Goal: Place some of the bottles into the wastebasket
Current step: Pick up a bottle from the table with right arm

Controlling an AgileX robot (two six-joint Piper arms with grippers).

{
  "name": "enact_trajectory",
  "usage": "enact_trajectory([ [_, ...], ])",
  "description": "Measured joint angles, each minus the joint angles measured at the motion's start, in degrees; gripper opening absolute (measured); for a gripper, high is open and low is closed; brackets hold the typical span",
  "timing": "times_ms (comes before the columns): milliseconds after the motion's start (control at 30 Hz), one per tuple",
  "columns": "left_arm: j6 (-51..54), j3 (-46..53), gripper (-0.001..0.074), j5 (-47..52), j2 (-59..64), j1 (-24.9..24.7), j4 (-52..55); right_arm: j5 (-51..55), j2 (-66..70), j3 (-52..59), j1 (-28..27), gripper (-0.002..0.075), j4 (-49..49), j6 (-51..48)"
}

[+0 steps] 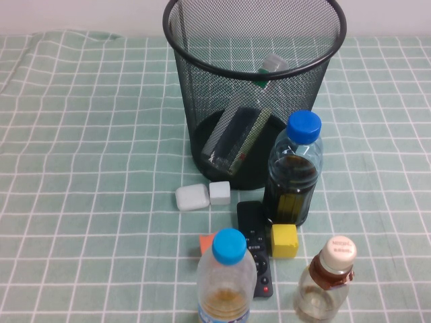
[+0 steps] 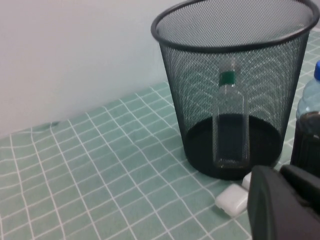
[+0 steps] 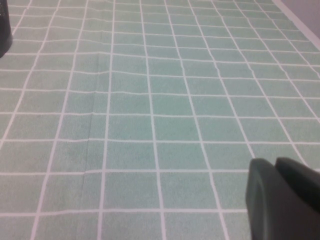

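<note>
Black wastebasket (image 1: 202, 101) already holds your taller bottle (image 1: 237, 134); small bottle (image 1: 326, 282) remains, probably next. Left gripper (image 2: 280, 200) and right gripper (image 3: 280, 200) are closed, empty.

Bottle (image 1: 237, 131) inside wastebasket (image 1: 202, 128) (leaning).

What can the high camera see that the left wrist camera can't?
Only the high view shows the small cream-capped bottle, remote and yellow block. Only the left wrist view shows the shut left tool. Both show the wastebasket with a bottle inside. The shut right tool appears only in its own wrist view, over bare cloth.
</note>
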Motion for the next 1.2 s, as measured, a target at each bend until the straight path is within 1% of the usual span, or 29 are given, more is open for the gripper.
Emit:
enact_trajectory([
  [133, -0.39, 7.74, -0.0001, -2.11, -5.17, 0.00, 0.33, 0.00, 0.00, 0.00, 0.00, -0.0008, 0.00, 0.00],
  [300, -1.81, 14.05, -0.0001, -4.23, -9.83, 0.00, 2.53, 0.00, 0.00, 0.00, 0.00, -0.0008, 0.00, 0.00],
  [433, -9.49, 18.76, -0.0001, -6.95, -14.35, 0.00, 8.00, 0.00, 0.00, 0.00, 0.00, -0.0008, 0.00, 0.00],
  [533, -14.60, 24.62, -0.0001, -10.91, -18.06, 0.45, 13.60, 0.00, 0.00, 0.00, 0.00, -0.0008, 0.00, 0.00],
  [633, -15.97, 30.17, -0.0002, -15.50, -21.94, 3.79, 15.39, 0.00, 0.00, 0.00, 0.00, -0.0008, 0.00, 0.00],
  [733, -16.19, 34.44, -0.0002, -19.58, -24.74, 9.69, 14.29, 0.00, 0.00, 0.00, 0.00, -0.0008, 0.00, 0.00],
  [900, -16.19, 39.50, -0.0002, -25.95, -25.14, 20.87, 10.49, 0.00, 0.00, 0.00, 0.00, -0.0008, 0.00, 0.10],
  [967, -16.19, 41.04, -0.0002, -28.61, -25.14, 23.71, 9.55, 0.00, 0.00, 0.00, 0.00, -0.0008, 0.00, 0.10],
  [1067, -16.31, 42.51, -0.0002, -30.83, -25.14, 25.16, 9.30, 0.00, 0.00, 0.00, 0.00, -0.0008, 0.00, 0.10],
  [1200, -16.77, 42.77, -0.0002, -27.43, -25.14, 24.18, 9.18, 0.00, 0.00, 0.00, 0.00, -0.0008, 0.00, 0.10],
])
